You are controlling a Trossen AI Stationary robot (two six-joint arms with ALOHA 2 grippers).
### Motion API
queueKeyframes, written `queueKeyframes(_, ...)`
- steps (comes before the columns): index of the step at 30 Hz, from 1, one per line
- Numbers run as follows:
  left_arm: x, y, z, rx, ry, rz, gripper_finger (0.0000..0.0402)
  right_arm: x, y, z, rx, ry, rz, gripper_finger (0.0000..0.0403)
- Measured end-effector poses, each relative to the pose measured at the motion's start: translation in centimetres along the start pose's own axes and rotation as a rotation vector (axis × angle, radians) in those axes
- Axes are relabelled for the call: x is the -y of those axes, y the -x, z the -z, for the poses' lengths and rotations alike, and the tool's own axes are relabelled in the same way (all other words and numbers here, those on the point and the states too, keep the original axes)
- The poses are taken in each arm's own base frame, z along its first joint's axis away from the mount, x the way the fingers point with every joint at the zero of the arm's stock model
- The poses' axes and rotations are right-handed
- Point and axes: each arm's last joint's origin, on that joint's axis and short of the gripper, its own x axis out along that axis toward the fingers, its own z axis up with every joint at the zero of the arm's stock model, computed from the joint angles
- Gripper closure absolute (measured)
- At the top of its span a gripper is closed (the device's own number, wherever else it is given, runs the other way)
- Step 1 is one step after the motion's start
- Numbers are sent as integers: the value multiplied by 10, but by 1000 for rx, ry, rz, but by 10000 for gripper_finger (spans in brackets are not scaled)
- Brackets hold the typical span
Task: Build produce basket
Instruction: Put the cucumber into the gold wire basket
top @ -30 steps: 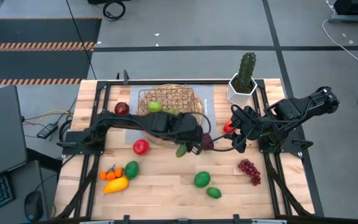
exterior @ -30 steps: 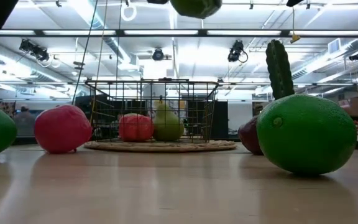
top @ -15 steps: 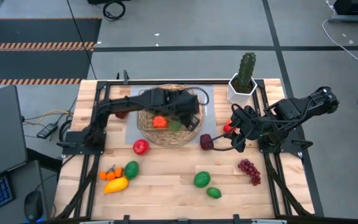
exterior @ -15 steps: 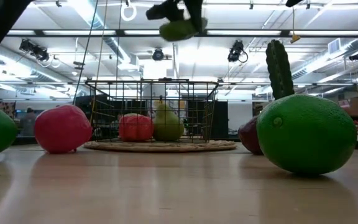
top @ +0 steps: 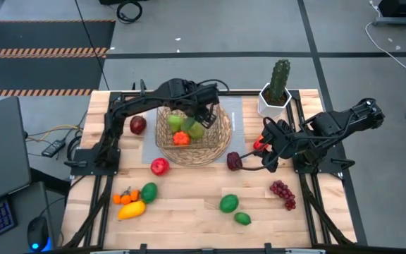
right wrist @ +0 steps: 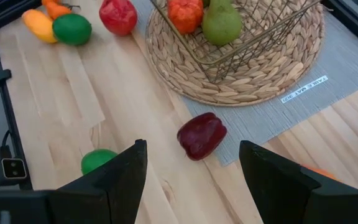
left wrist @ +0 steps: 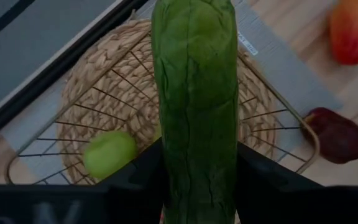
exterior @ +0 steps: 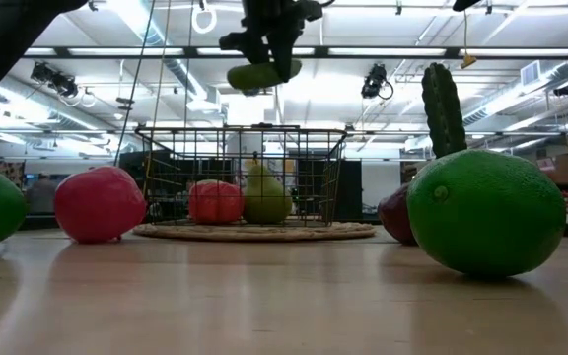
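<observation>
The wire basket [top: 213,141] stands on a round wicker mat over a grey mat at the far middle, with a green pear [top: 175,121] and an orange-red fruit [top: 181,138] inside. My left gripper [top: 197,118] hangs over the basket, shut on a green cucumber [left wrist: 194,93], which also shows in the low view [exterior: 262,74]. My right gripper [right wrist: 194,186] is open and empty right of the basket, near a dark red fruit [right wrist: 201,135]. My left gripper pinches the cucumber's two long sides [left wrist: 173,168] between its two fingers [left wrist: 135,180]. The fingers come from above, pointing down, and lie across the cucumber. The cucumber hangs about level under the gripper, clear above the basket's rim [exterior: 240,129].
A cactus in a white pot [top: 276,92] stands at the far right. A dark red apple [top: 138,125] and a red apple [top: 160,166] lie left of the basket. Grapes [top: 282,192], two limes [top: 229,203] and a mango group [top: 132,204] lie toward the near edge.
My left gripper has carried the cucumber from the basket's near right side toward the table's far edge and a little left, and now holds it over the basket's inside. It has stayed shut on it.
</observation>
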Motion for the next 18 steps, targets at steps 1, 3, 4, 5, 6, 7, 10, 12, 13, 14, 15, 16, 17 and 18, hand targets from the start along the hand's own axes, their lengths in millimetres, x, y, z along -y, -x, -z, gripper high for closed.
queueKeyframes(1, -1, 0, -1, -2, -4, -2, 250, 0, 0, 0, 4, -3, 4, 142)
queueKeyframes(3, -3, -1, -1, -5, -17, -7, 250, 0, 0, 0, 12, -13, 12, 142)
queueKeyframes(4, -3, -2, -2, -7, -21, -9, 250, 0, 0, 0, 14, -14, 13, 142)
queueKeyframes(5, -4, -3, -2, -11, -23, -12, 250, 0, 0, 0, 15, -14, 14, 142)
queueKeyframes(6, -5, -4, -2, -20, -24, -19, 250, 0, 0, 0, 15, -14, 14, 142)
queueKeyframes(7, -7, -5, -2, -29, -23, -26, 250, 0, 0, 0, 15, -14, 14, 142)
queueKeyframes(10, -9, -12, -2, -43, -19, -39, 247, 0, 0, -1, 15, -15, 15, 142)
queueKeyframes(12, -10, -16, -1, -61, -22, -51, 247, 0, 0, -1, 16, -15, 14, 142)
queueKeyframes(13, -10, -17, -1, -65, -23, -54, 247, 1, 0, -1, 16, -18, 14, 142)
queueKeyframes(14, -10, -17, -1, -68, -24, -56, 246, 1, 0, -1, 16, -19, 14, 142)
queueKeyframes(15, -10, -16, -1, -67, -24, -56, 245, 1, 0, -1, 16, -19, 14, 142)
queueKeyframes(16, -10, -16, -1, -66, -24, -55, 243, 0, 0, -1, 16, -21, 14, 142)
queueKeyframes(17, -10, -16, -1, -66, -24, -55, 239, 0, 0, -1, 16, -24, 14, 142)
queueKeyframes(18, -10, -16, -1, -67, -25, -55, 234, 0, 0, -1, 16, -26, 14, 142)
